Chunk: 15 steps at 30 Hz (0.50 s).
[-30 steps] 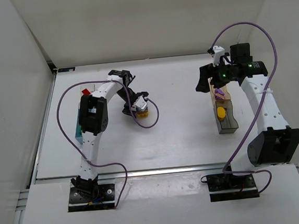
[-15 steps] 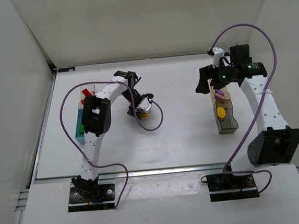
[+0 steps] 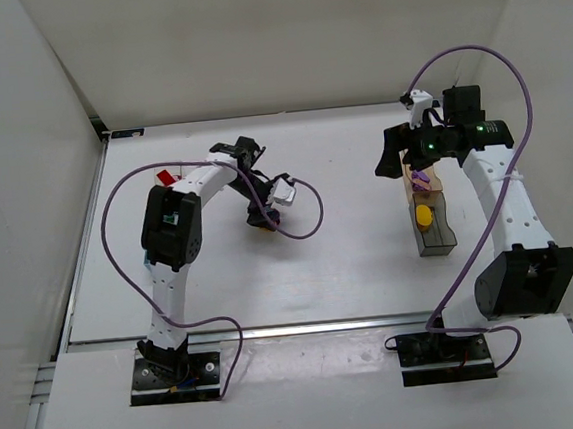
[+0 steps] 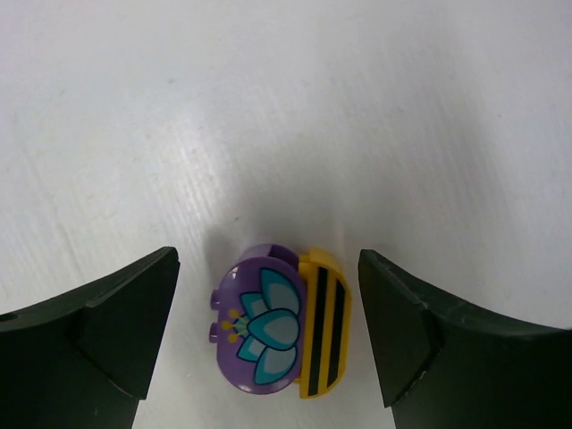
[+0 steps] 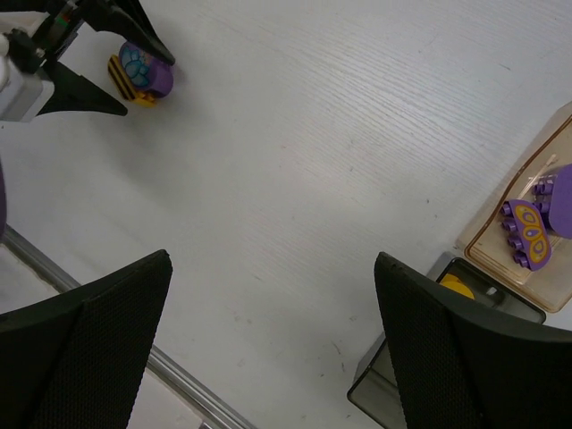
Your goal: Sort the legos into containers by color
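- The purple-and-yellow lego pair lies flat on the white table, out in the open and well apart from the containers. It is two rounded bricks stuck together: a purple brick with a lotus print and a yellow brick with black stripes.
- Both printed faces look up at the left wrist camera, and the rounded ends point toward the top and bottom of that view. The seam and the stripes run in line with the fingers. The stacking axis runs from one finger across to the other, with the purple brick's studs facing outward. The pair looks about as wide as it is long, so I cannot name a clear long axis.
- The left gripper straddles the pair with its fingers spread, one on each side. Neither touches it, so it grasps nothing.
- That placement suits a pinch along the stack, which would probably press the halves together rather than split them. Since the pair is two colours, it likely has to be parted before sorting.
- The right gripper hangs spread and empty near the tan container, which holds a purple piece.
- The dark smoky container sits just beside the tan one and holds a yellow piece. These are probably the two destinations.
- In the top view a small red item shows beyond the left arm. It is possibly a lego, but too small to tell.
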Each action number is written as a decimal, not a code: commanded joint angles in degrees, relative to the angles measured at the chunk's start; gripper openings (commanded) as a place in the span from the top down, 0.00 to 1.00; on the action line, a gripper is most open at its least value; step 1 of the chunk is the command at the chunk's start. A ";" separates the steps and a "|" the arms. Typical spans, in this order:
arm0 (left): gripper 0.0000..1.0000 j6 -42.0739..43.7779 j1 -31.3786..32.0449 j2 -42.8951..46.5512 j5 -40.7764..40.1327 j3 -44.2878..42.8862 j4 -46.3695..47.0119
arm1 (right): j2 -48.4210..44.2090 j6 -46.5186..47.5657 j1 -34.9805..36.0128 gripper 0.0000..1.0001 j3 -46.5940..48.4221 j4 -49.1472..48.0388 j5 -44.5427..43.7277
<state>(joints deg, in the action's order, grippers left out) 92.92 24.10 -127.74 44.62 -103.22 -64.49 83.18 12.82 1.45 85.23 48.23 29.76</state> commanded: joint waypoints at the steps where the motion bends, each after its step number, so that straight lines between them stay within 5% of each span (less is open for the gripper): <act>1: 0.08 -16.08 -0.54 5.92 1.52 2.40 11.30 | -0.65 -0.78 -0.31 0.03 0.11 -1.91 1.88; 15: 0.04 -10.58 -3.62 3.91 -0.68 1.79 5.35 | 0.32 -0.69 -0.31 0.03 1.34 -1.47 2.32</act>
<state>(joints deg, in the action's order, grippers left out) 80.09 21.80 -126.02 43.38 -99.39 -56.18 83.77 12.38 1.45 85.23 47.88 30.85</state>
